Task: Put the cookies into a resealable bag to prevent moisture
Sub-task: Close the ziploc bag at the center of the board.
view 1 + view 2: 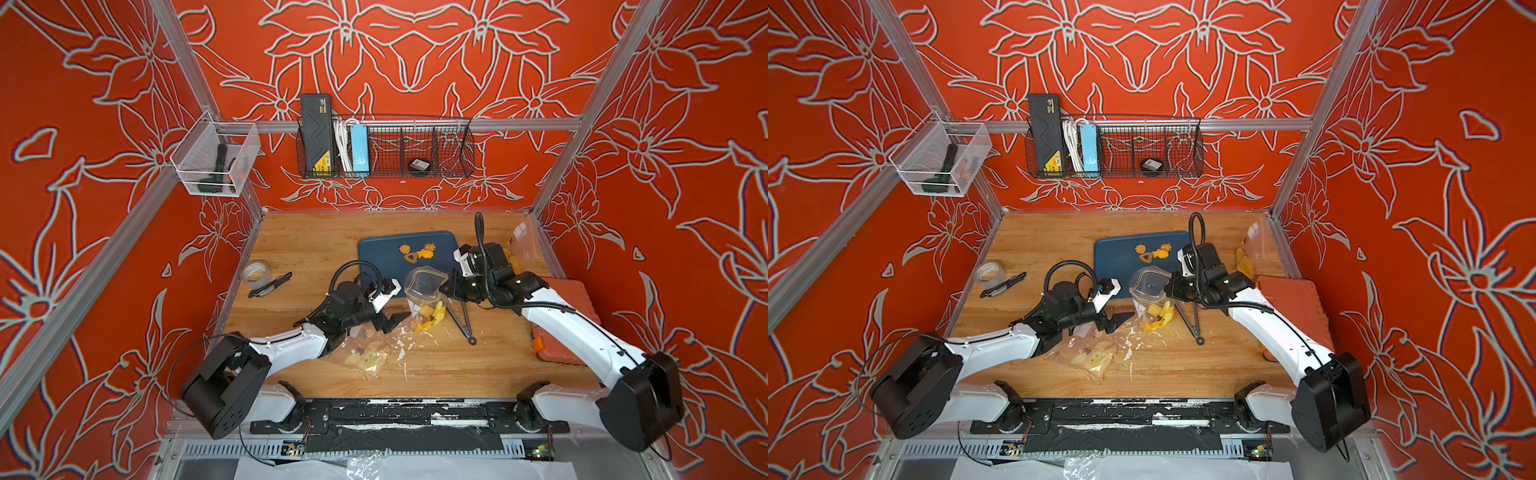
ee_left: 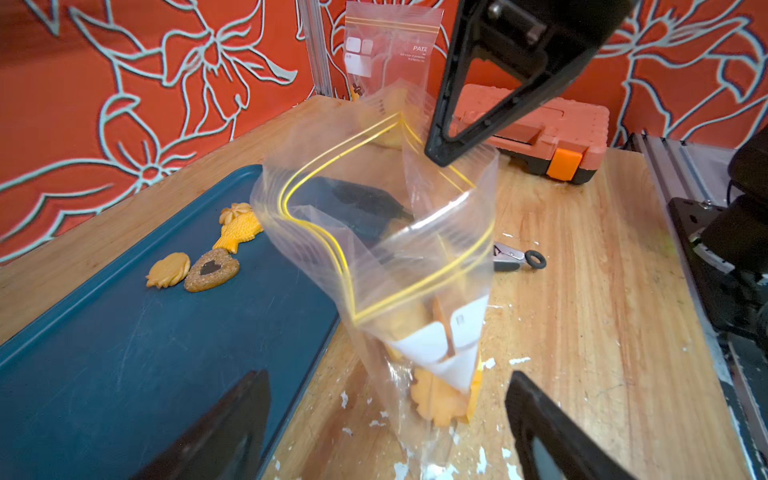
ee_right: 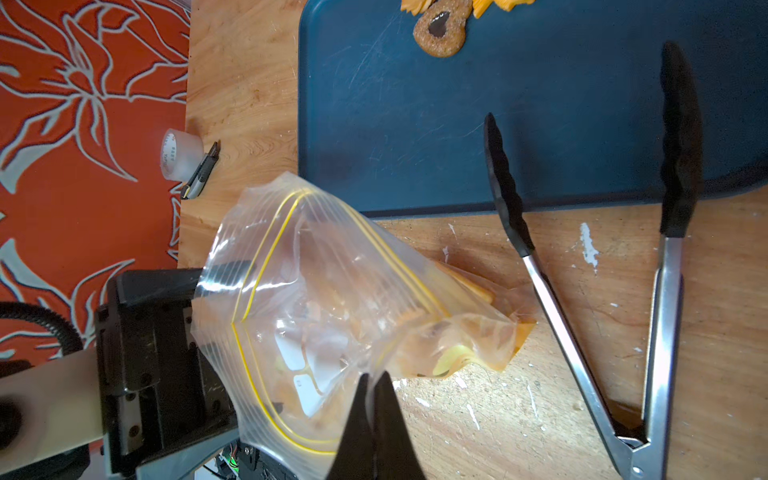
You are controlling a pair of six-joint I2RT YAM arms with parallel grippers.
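Quick rundown of where you're at. Your right pincer (image 3: 376, 378) is clamped tight on the rim of the resealable bag (image 3: 316, 291), right at the yellow zip line. It's holding the top up so the mouth gapes open. The bag's bottom sits on the wooden surface (image 1: 316, 249), just on your side of the blue tray (image 1: 380, 257).

Your left pincer (image 1: 388, 321) has its jaws spread wide with nothing in them, parked low just beside the bag's base. In the left wrist view the bag stands between the two fingers (image 2: 232, 428), and I can't see either one touching it.

A pile of cookies (image 1: 428, 318) is down in the bottom of the bag, mostly yellow-orange, but I can't count them through the plastic. Four loose cookies (image 2: 208, 253) are bunched together on the tray: a brown heart, a fish and two flowery ones.

The tongs (image 3: 582, 299) lie next to the bag with their black tips over the tray's edge. A second clear bag (image 1: 368, 359) with yellow prints lies flat by your left arm. The tape roll (image 1: 257, 274) and utility knife (image 1: 270, 285) sit at the left edge, and the orange case (image 1: 569, 316) is under your right arm.
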